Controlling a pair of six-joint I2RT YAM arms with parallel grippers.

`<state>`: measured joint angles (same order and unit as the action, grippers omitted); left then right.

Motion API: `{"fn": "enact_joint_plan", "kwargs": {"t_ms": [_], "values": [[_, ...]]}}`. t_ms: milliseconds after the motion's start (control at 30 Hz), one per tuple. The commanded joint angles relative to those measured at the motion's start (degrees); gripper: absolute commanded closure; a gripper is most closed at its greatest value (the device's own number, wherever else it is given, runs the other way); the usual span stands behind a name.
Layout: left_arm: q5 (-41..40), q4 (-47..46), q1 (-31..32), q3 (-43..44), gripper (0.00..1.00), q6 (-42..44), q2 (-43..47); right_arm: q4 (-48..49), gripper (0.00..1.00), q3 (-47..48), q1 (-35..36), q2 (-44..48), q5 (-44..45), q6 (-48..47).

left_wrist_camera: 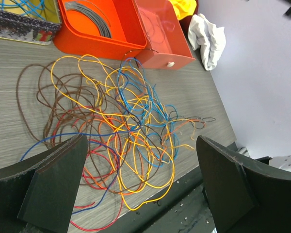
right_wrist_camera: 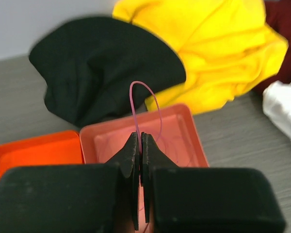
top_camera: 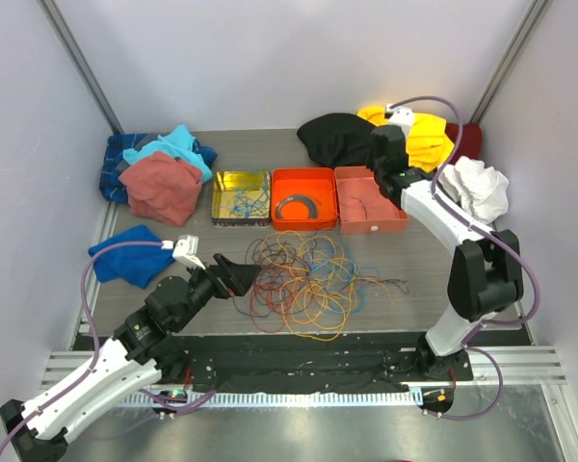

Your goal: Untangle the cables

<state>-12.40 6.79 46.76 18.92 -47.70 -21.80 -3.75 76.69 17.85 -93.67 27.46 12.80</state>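
Top external: right arm (top_camera: 443,217) stretched forward, end effector (right_wrist_camera: 140,138) seemingly pinching cable (right_wrist_camera: 143,82).

Matt wood-grain table (top_camera: 405,313); glossy plastic box (top_camera: 281,188); shiny tin (top_camera: 241,222); smooth-sheathed cables (top_camera: 299,279)

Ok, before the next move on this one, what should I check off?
1. Right fingers shut on the purple cable: ok.
2. That cable held above the pink tray: ok.
3. Its loose end clear of the tangle: ok.
4. Left fingers open: ok.
5. Tangle lying in front of the left fingers: ok.
6. Cables all separated: not ok, most lie looped together on the table.
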Motion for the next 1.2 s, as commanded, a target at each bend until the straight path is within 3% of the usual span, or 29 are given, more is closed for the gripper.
{"fn": "enact_joint_plan", "kwargs": {"t_ms": [0,433,467,533,567,733,900,1167], "values": [[-2.9,0.9,0.2,0.6,0.00,0.8,0.6,2.6,0.99,-1.8,0.1,-2.5,-2.5,3.1],[-3.1,1.4,0.2,0.9,0.00,0.2,-1.6,-4.2,0.99,2.7,-3.3,-12.4,-6.3,6.3],[-3.1,1.3,0.2,0.9,0.00,0.2,-1.7,-4.6,0.86,3.0,-3.3,-12.3,-7.2,6.5],[-2.8,1.4,0.2,0.9,0.00,0.2,-1.7,-5.0,0.70,2.9,-3.2,-11.5,-7.9,7.2],[-2.7,1.4,0.2,0.9,0.00,0.2,-1.6,-4.9,0.59,2.6,-3.0,-9.9,-8.0,7.9],[-2.4,1.3,0.2,0.9,0.00,0.2,-1.6,-7.2,0.46,1.6,-1.5,-3.9,-6.2,9.9],[-1.6,0.2,0.2,0.9,0.00,-0.3,-2.5,-10.1,0.44,-0.9,0.3,3.7,-5.2,11.4],[-1.1,-0.3,0.2,1.3,0.00,-0.6,-4.0,-10.1,0.48,-19.4,12.1,22.7,-3.7,11.3]]}}
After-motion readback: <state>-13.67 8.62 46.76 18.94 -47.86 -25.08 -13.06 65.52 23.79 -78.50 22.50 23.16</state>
